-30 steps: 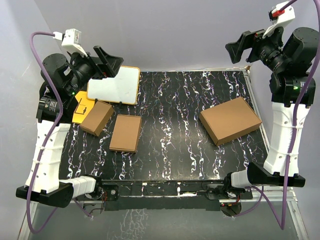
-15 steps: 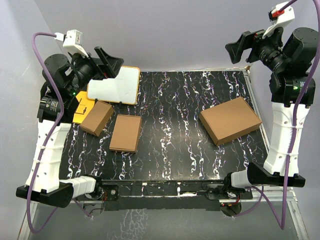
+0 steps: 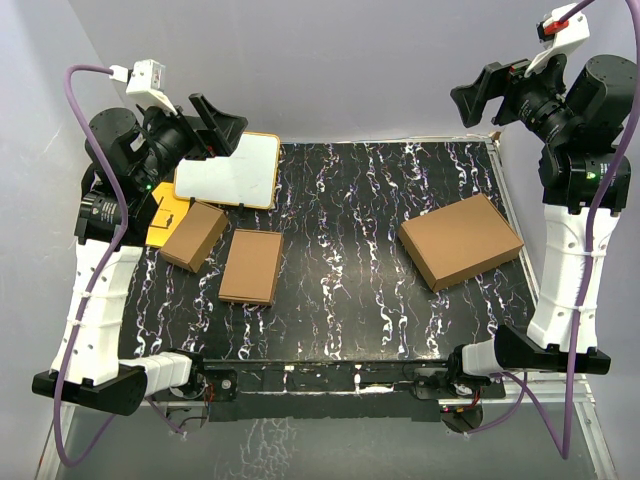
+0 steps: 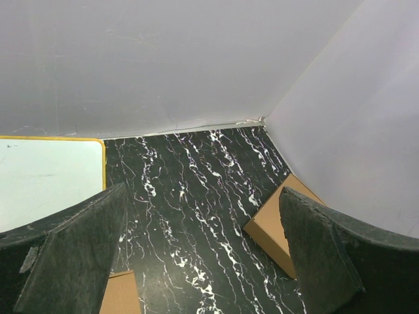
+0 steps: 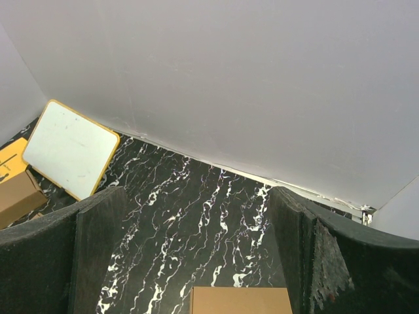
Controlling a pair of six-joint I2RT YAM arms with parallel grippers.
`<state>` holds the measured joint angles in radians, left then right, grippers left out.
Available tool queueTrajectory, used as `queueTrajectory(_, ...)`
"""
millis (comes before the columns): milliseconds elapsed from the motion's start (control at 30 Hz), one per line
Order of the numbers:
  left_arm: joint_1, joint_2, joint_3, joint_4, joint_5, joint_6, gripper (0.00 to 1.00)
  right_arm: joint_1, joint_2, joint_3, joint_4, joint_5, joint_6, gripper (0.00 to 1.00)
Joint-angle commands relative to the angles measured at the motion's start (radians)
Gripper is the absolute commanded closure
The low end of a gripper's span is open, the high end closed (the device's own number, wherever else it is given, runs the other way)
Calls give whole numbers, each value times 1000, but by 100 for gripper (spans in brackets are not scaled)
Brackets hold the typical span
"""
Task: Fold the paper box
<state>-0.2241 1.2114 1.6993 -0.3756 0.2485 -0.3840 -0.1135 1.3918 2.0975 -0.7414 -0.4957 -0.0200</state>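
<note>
The paper box [image 3: 251, 266] is a thin, flat brown cardboard piece lying left of centre on the black marbled table [image 3: 360, 290]. My left gripper [image 3: 215, 125] hangs high over the far left, above the whiteboard, open and empty, well away from the box. In the left wrist view the left gripper [image 4: 203, 255] holds nothing, and a brown cardboard corner [image 4: 120, 294] peeks in at the bottom; I cannot tell which box it is. My right gripper [image 3: 485, 95] is raised over the far right corner, open and empty. In the right wrist view the right gripper [image 5: 196, 248] frames table and, at the bottom, part of a brown cardboard box.
A larger, thicker brown box [image 3: 460, 240] [image 4: 275, 222] [image 5: 241, 299] lies at the right. A small chunky brown box [image 3: 194, 236] [image 5: 16, 193] sits left of the paper box, over a yellow sheet [image 3: 163, 215]. A yellow-framed whiteboard [image 3: 228, 170] [image 5: 69, 154] lies at the far left. Grey walls enclose the table.
</note>
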Motion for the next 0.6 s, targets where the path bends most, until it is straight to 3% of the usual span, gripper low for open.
queueTrajectory(0, 3, -30, -5, 12, -5, 15, 3, -11, -19, 2, 32, 12, 21, 0)
queueTrajectory(567, 2, -30, -6, 10, -8, 17, 3, -11, -20, -2, 35, 13, 26, 0)
